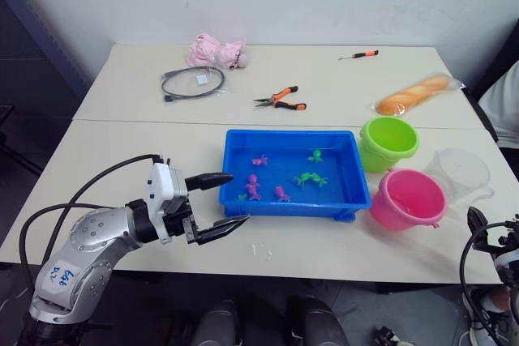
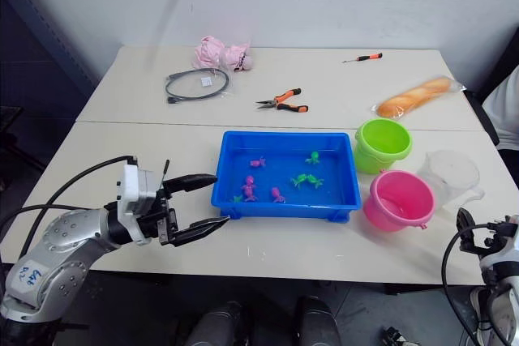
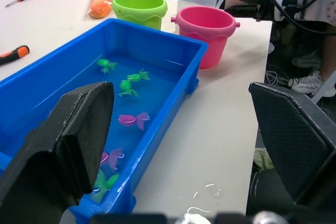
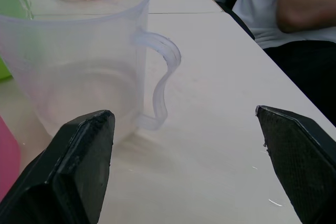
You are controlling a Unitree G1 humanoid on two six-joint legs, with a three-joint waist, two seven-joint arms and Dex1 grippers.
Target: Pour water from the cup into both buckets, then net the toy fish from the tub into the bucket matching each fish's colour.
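The blue tub [image 1: 292, 210] sits mid-table and holds several small fish, among them a pink fish [image 1: 252, 187] and a green fish [image 1: 310, 177]. To its right stand the lime green bucket [image 1: 389, 142] and, nearer me, the hot pink bucket [image 1: 405, 198]. The clear cup [image 1: 461, 174] stands upright right of the pink bucket, its handle [image 4: 163, 77] facing my right gripper [image 4: 182, 114]. That gripper is open, a short way from the handle and holding nothing. My left gripper [image 1: 240, 198] is open and empty at the tub's left end.
On the far table half lie orange-handled pliers [image 1: 281, 100], a small screwdriver [image 1: 359, 54], a coiled cable [image 1: 192, 83], a pink cloth [image 1: 216, 50] and a bagged bread loaf [image 1: 413, 93]. A person in a white shirt [image 4: 294, 3] sits at the table's right edge.
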